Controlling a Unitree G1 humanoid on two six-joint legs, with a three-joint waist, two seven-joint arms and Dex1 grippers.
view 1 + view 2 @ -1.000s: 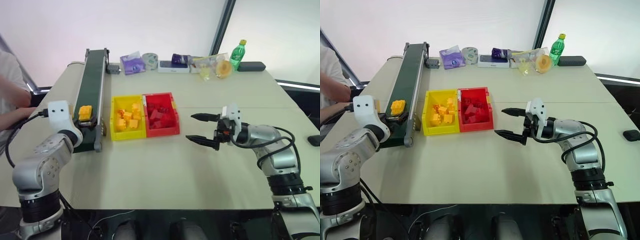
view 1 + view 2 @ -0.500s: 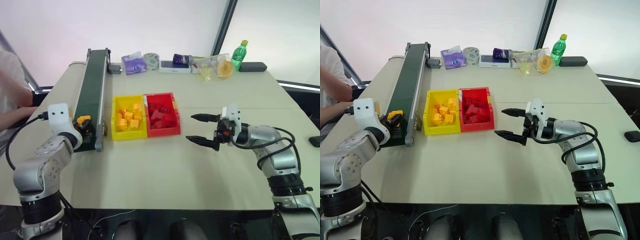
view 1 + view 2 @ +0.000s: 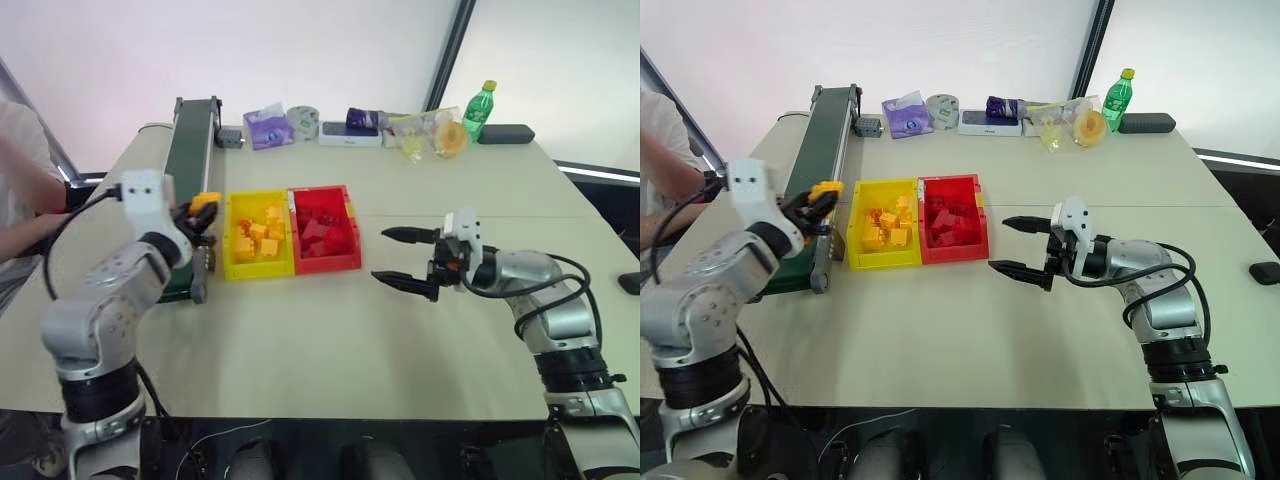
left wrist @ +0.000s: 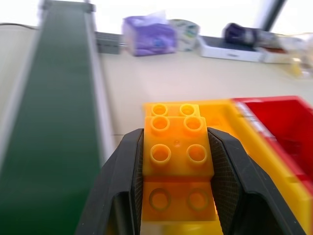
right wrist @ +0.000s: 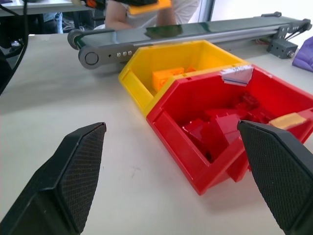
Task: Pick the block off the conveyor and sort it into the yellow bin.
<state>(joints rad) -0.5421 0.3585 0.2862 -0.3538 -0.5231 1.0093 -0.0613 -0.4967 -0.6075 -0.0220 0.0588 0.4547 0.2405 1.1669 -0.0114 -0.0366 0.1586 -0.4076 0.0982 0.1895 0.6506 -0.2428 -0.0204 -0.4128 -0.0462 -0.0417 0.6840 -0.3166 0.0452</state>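
My left gripper (image 3: 204, 212) is shut on the yellow-orange block (image 3: 205, 200), holding it in the air between the conveyor (image 3: 187, 160) and the yellow bin (image 3: 240, 268). Seen from the left wrist, the studded block (image 4: 177, 152) sits clamped between both black fingers, with the bin's near wall just beyond it. The yellow bin holds several yellow bricks. My right gripper (image 3: 405, 258) hangs open over the table to the right of the red bin, empty, its two fingertips (image 5: 78, 171) wide apart.
A red bin (image 3: 345, 263) with red bricks touches the yellow bin's right side. A person's arm (image 3: 25, 200) rests at the table's left edge by the conveyor. A purple pack (image 3: 265, 127), boxes and a green bottle (image 3: 477, 108) line the far edge.
My left gripper closed on the block on the belt, then lifted it and carried it right toward the yellow bin. The right arm has stayed still.
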